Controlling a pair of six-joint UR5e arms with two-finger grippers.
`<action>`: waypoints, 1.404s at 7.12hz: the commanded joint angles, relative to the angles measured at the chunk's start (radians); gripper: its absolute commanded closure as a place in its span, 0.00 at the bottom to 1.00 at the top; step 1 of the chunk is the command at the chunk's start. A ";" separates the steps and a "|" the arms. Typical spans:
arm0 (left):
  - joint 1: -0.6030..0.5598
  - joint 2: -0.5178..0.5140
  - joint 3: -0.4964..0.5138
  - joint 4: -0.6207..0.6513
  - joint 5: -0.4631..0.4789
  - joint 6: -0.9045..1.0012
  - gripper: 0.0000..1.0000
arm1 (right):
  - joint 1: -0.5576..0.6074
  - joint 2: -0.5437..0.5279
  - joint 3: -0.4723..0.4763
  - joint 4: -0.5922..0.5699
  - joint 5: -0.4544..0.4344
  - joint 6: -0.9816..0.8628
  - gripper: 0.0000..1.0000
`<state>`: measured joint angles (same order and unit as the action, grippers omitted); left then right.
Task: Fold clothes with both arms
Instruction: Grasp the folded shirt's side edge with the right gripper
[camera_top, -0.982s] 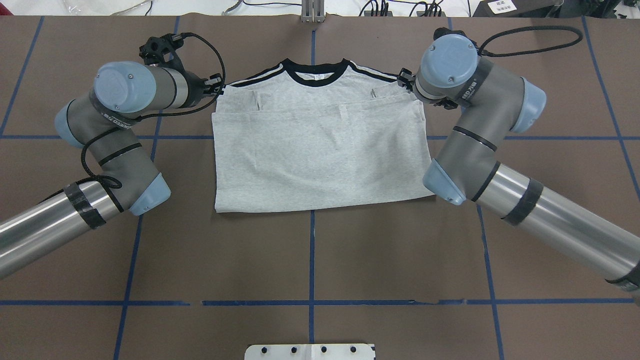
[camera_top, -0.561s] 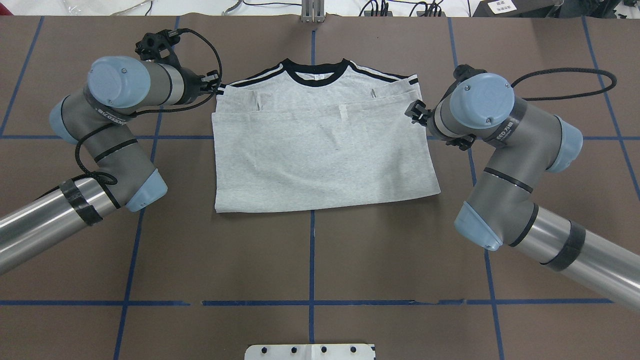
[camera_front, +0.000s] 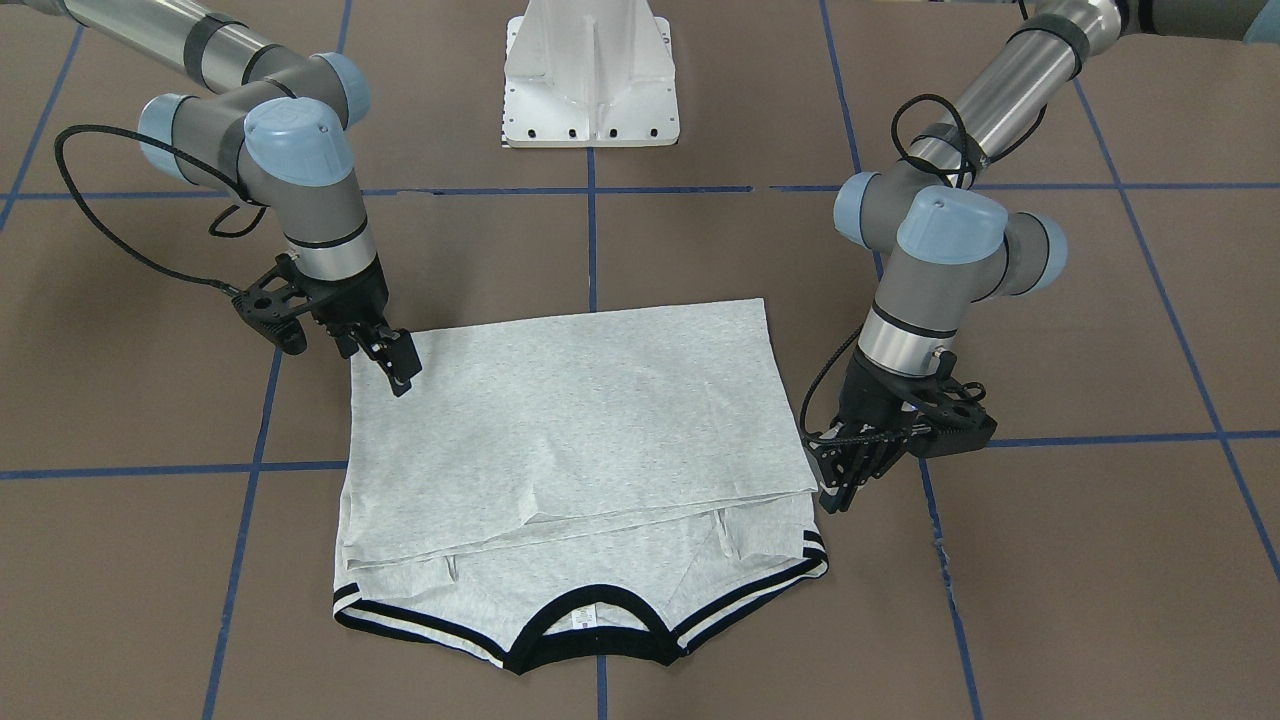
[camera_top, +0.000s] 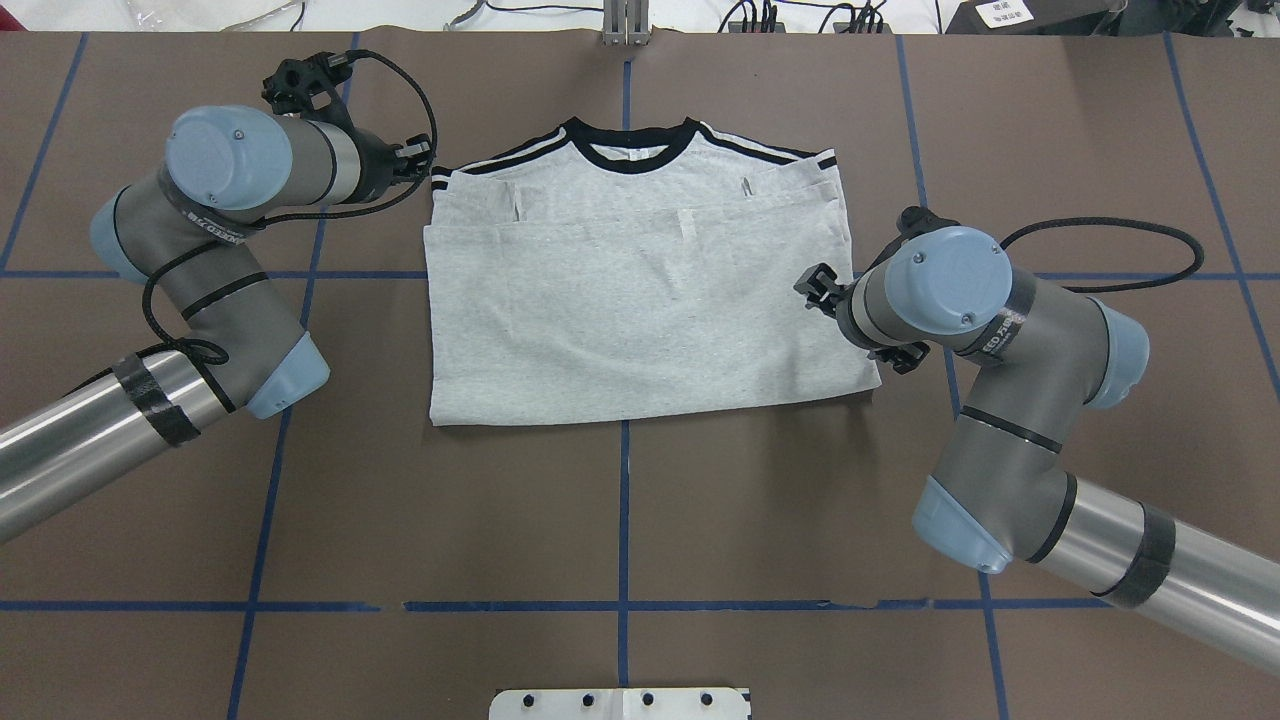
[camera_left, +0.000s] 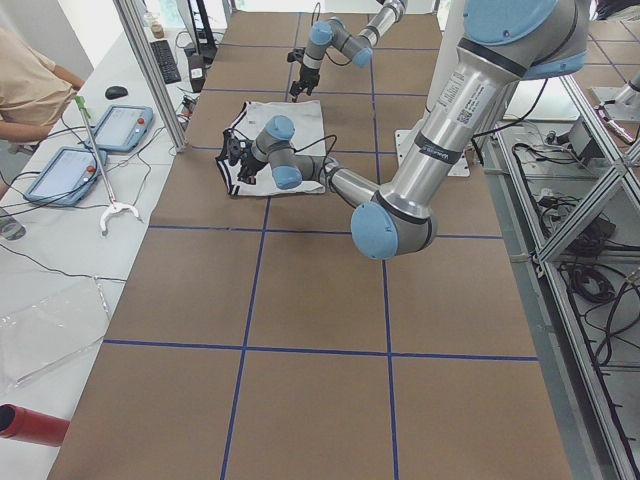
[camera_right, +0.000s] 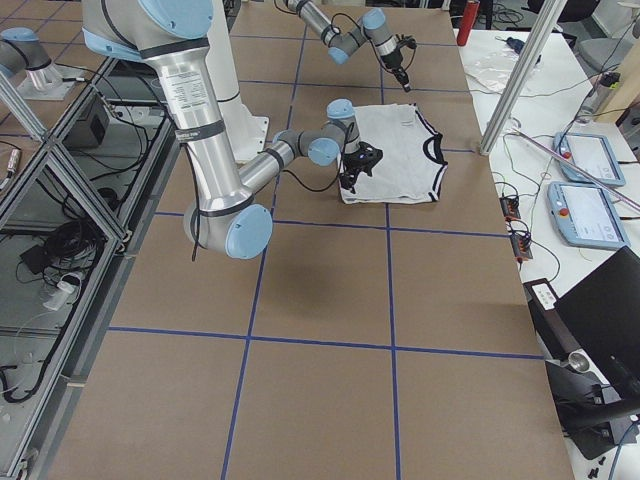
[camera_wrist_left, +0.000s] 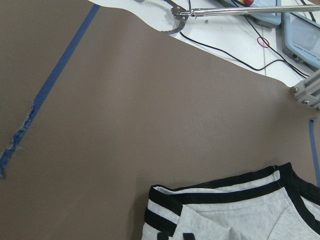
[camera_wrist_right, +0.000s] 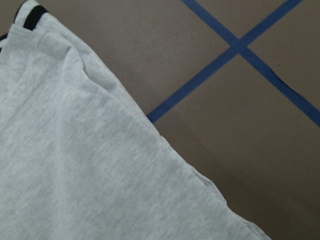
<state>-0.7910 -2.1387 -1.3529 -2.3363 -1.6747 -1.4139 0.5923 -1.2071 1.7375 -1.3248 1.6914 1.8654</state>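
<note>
The grey T-shirt (camera_front: 580, 420) lies flat on the brown table, hem half folded up over the chest. Its black collar and striped shoulders point away from the robot (camera_top: 640, 310). The print is hidden. My left gripper (camera_front: 838, 495) hangs just off the shirt's left shoulder corner (camera_top: 425, 165), apart from the cloth; its jaws look open and empty. My right gripper (camera_front: 400, 375) hovers over the shirt's right edge near the folded corner (camera_top: 810, 288), open, holding nothing. The left wrist view shows the striped shoulder (camera_wrist_left: 225, 215). The right wrist view shows the shirt's edge (camera_wrist_right: 75, 165).
The white pedestal base (camera_front: 590, 80) stands at the robot's side of the table. Blue tape lines (camera_top: 624, 520) cross the brown surface. An operator (camera_left: 30, 90) and tablets (camera_left: 120, 125) are beyond the table's far edge.
My right gripper has left the shirt's right shoulder and moved back along the right edge toward the robot. My left gripper has drawn slightly away from the left shoulder. The shirt has stayed still.
</note>
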 joint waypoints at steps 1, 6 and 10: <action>-0.001 0.000 0.000 0.000 -0.026 0.000 0.77 | -0.025 -0.073 0.046 0.019 -0.003 0.037 0.00; -0.001 0.002 -0.002 0.002 -0.028 0.001 0.77 | -0.037 -0.097 0.040 0.013 -0.001 0.040 0.32; -0.007 0.000 -0.002 0.002 -0.028 0.001 0.77 | -0.035 -0.100 0.053 0.007 0.014 0.083 1.00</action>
<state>-0.7967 -2.1383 -1.3545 -2.3346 -1.7027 -1.4128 0.5565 -1.3056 1.7862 -1.3155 1.6971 1.9456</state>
